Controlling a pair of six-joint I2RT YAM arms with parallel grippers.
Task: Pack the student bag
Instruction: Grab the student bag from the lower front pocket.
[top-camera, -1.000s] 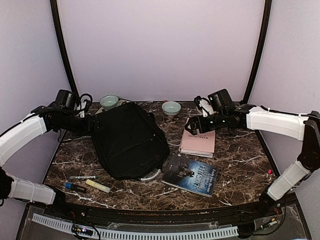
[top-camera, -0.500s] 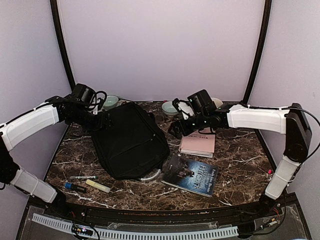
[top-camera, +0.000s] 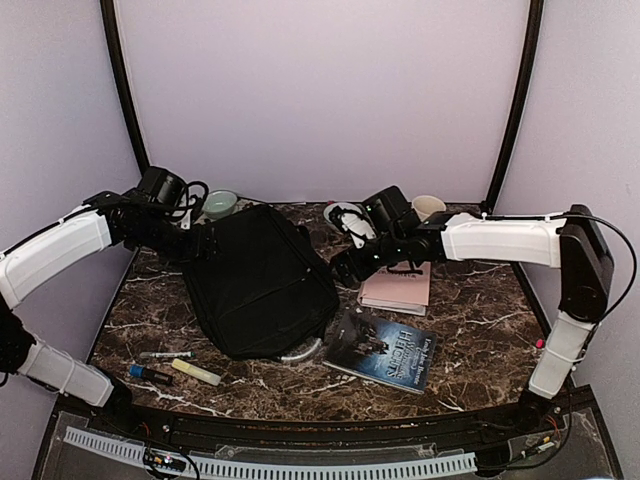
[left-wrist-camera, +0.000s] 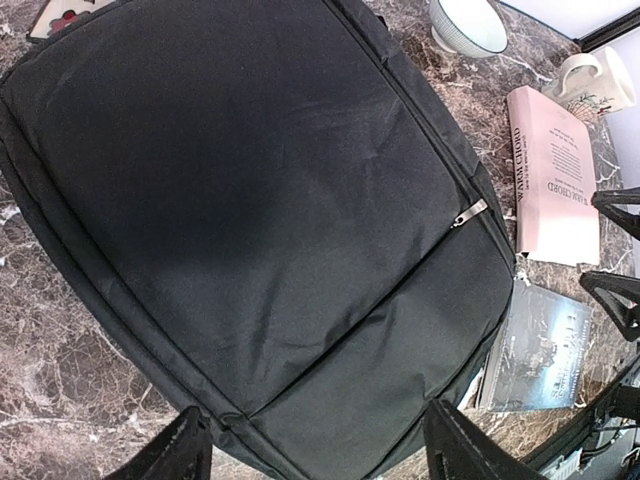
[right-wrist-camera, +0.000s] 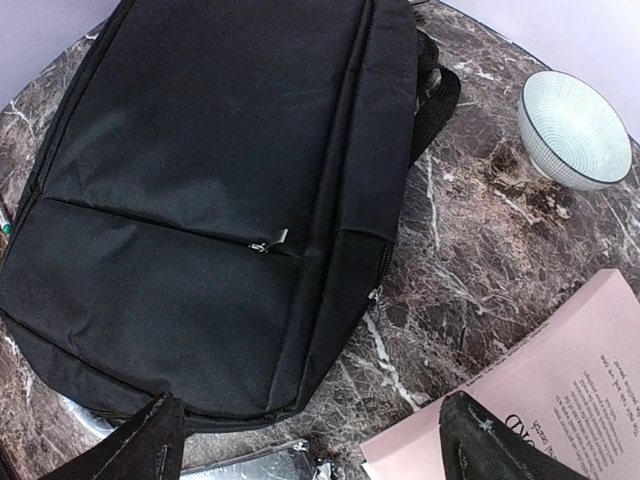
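The student bag lies flat on the marble counter, left of centre. It sits at an angle, with its strap end far-left and its grey-white handle at the near-right corner. A silver zipper pull rests on its front panel.

The left hand hangs over the far-left part of the bag. Its fingers are spread wide with nothing between them. The right hand hangs over the bag's far-right edge, between the bag and a pink book. Its fingers are also spread wide and empty. I cannot tell whether either hand touches the fabric.

The pink book lies flat to the right of the bag, apart from it. A dark blue book lies nearer, just beside the bag's handle corner.

At the far edge of the counter stand a pale green bowl on the left and a ribbed bowl near the middle, partly behind the right arm in the top view. A white mug stands further right.

Near the left front of the counter lie a thin pen, a yellow highlighter and a dark marker, all apart from the bag.
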